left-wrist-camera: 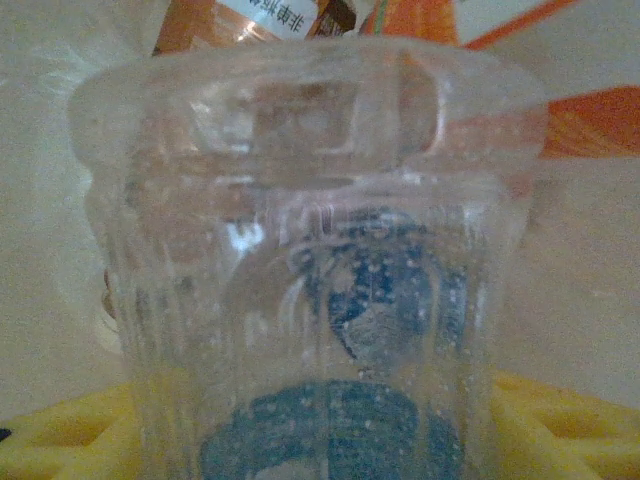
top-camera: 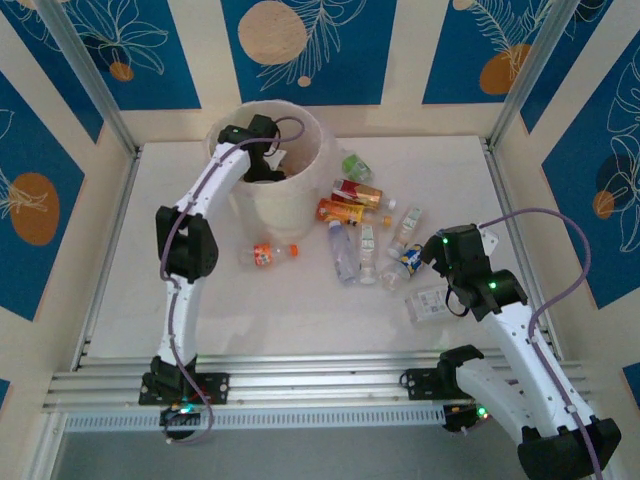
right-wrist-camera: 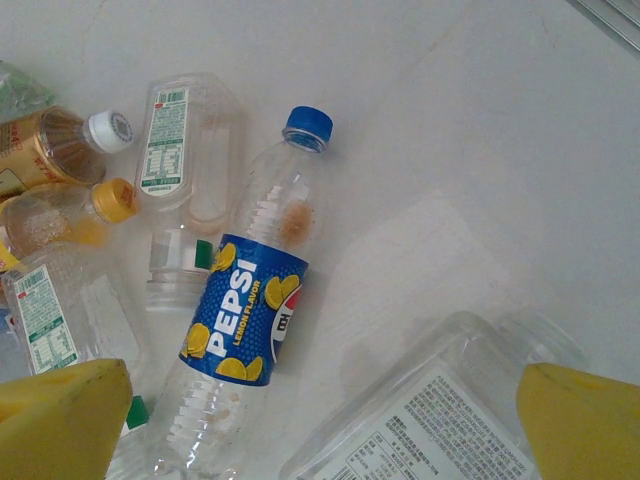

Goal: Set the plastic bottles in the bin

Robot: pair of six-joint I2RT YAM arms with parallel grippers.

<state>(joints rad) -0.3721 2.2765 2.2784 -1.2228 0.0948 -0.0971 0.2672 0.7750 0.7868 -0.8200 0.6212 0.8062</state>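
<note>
Left gripper (top-camera: 265, 168) clasps a clear bottle (left-wrist-camera: 310, 280) over the bin (top-camera: 300, 205), ready to drop. Right gripper (right-wrist-camera: 320, 415) gapes above the Pepsi bottle (right-wrist-camera: 250, 310).

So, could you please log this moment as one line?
left fingers: hold clear bottle over bin | right fingers: open above Pepsi bottle | loose bottles on table

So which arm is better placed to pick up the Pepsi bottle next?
Right. The right gripper, open, hangs just above the Pepsi bottle; the left gripper is over the bin, holding a clear bottle.
</note>
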